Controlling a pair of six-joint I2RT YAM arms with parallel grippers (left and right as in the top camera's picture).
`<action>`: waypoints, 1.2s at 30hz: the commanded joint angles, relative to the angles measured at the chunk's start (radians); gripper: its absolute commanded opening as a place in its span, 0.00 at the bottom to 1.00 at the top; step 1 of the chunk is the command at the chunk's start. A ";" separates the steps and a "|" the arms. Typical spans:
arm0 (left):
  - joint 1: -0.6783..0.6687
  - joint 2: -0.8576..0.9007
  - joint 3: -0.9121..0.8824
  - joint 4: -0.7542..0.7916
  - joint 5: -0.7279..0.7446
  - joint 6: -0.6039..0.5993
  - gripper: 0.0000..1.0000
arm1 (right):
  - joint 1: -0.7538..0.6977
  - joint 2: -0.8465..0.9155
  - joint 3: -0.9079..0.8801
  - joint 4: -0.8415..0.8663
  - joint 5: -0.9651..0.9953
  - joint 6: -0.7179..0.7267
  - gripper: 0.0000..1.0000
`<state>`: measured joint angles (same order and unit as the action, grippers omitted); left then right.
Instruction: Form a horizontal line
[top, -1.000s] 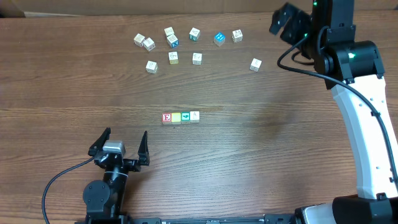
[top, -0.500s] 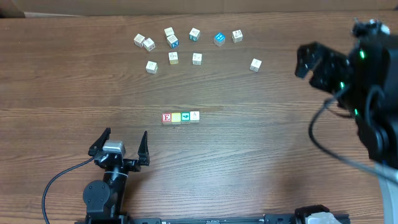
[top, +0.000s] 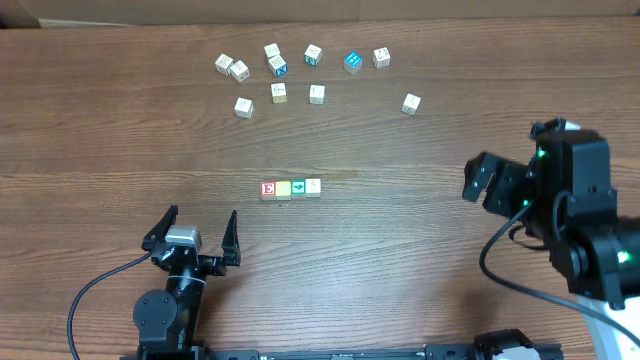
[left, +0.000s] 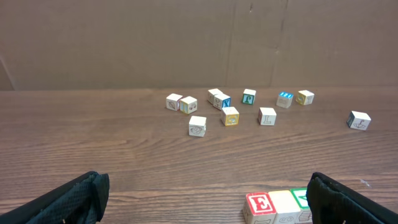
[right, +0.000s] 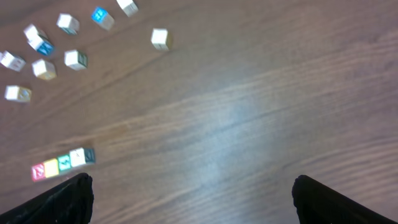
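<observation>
Wide and empty: left end effector (top: 198, 222), right end effector (top: 487, 183); the line (top: 291, 188) looks light, rigid, easily nudged, so pinch 1 cube's flat faces

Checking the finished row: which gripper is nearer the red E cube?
Left. The left gripper sits just below-left of the red E cube; the right gripper hangs far to its right.

wooden table (top: 400, 262): four-cube row (top: 291, 188), loose cubes (top: 316, 94)
</observation>
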<state>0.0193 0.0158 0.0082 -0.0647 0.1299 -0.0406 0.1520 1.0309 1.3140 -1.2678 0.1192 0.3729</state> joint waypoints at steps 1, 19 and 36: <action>-0.001 -0.012 -0.003 -0.003 -0.007 0.027 1.00 | 0.000 -0.056 -0.067 0.006 0.008 -0.007 1.00; -0.001 -0.012 -0.003 -0.003 -0.007 0.027 1.00 | 0.000 -0.087 -0.322 0.008 0.019 -0.022 1.00; -0.001 -0.012 -0.003 -0.003 -0.007 0.027 0.99 | 0.000 -0.086 -0.436 0.079 0.019 -0.023 1.00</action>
<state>0.0193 0.0158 0.0082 -0.0647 0.1299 -0.0406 0.1520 0.9527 0.9367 -1.2121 0.1238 0.3580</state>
